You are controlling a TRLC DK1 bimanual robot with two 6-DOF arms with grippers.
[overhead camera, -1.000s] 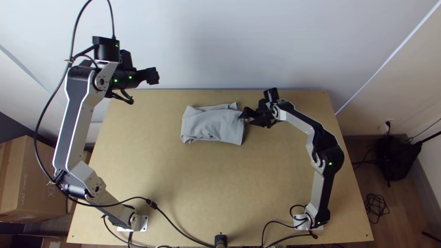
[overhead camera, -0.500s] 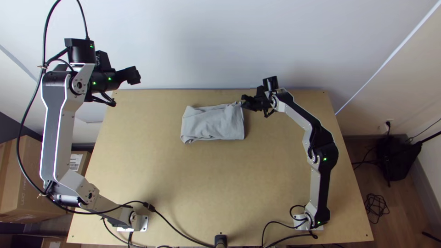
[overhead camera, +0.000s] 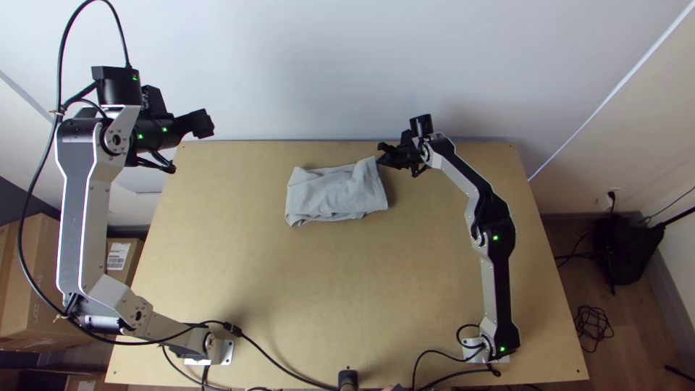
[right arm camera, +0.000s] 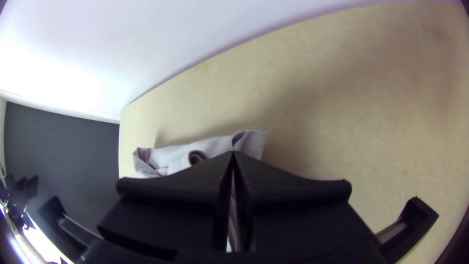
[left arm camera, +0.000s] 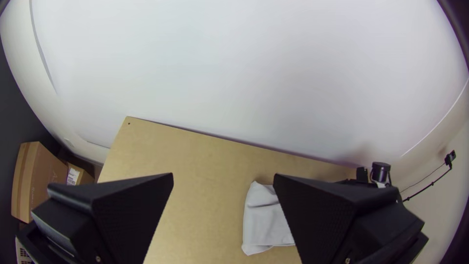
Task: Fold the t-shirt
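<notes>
The light grey t-shirt [overhead camera: 334, 194] lies as a compact folded bundle near the table's far edge, its far right corner drawn up at my right gripper [overhead camera: 384, 155]. In the right wrist view that gripper [right arm camera: 233, 155] is shut, and grey cloth [right arm camera: 215, 145] runs behind and under its fingertips, with a thin strip between the fingers. My left gripper [overhead camera: 205, 124] is off to the left, well away from the cloth. In the left wrist view this gripper [left arm camera: 223, 177] stands open, with part of the t-shirt [left arm camera: 266, 222] beyond one finger.
The wooden table [overhead camera: 311, 297] has bare surface in front of and left of the cloth. A white wall [overhead camera: 326, 65] rises behind its far edge. Black cables [overhead camera: 279, 362] cross the near edge. Cardboard boxes [overhead camera: 36, 282] stand beyond the left side.
My right gripper has moved toward the far edge, and the cloth's right side has shifted the same way, its near right corner swinging farther back. The left arm has swung left.
</notes>
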